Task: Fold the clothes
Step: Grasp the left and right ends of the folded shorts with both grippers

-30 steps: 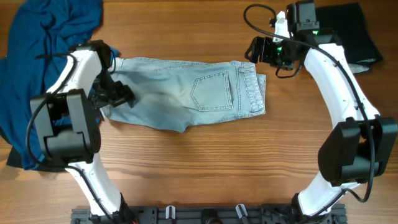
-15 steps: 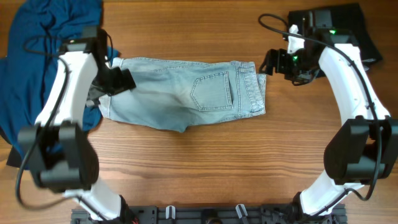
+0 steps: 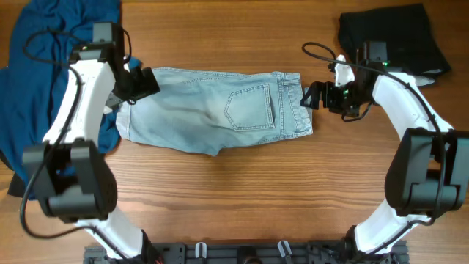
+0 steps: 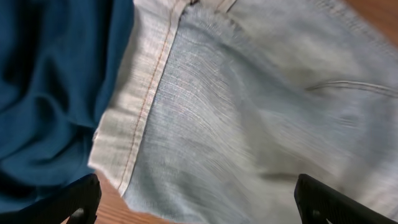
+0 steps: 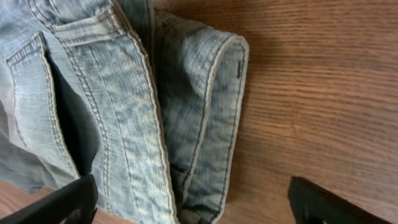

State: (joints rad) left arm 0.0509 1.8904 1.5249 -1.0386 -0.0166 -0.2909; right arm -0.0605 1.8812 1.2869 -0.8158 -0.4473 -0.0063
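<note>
The clothes, pale-blue denim pants [image 3: 212, 110], lie folded lengthwise across the table's middle, back pocket [image 3: 249, 108] up and waistband [image 3: 297, 106] at the right. My left gripper [image 3: 139, 82] hovers open over the hemmed leg end at the upper left. In the left wrist view the hem [image 4: 134, 112] runs between my spread fingers [image 4: 81, 199], nothing gripped. My right gripper [image 3: 311, 95] is open just off the waistband's right edge. The right wrist view has the folded waistband [image 5: 211, 112] below the gripper [image 5: 196, 205], with wood to its right.
A dark blue garment [image 3: 44, 73] is heaped at the left, touching the pants' leg end and partly under it [image 4: 50, 93]. A black garment [image 3: 396, 37] lies folded at the back right. Bare wood table [image 3: 234, 198] stretches in front of the pants.
My left gripper rose from the lower-left hem to the upper-left corner of the pants. My right gripper came down from beside the black garment to the waistband edge, its jaws widening.
</note>
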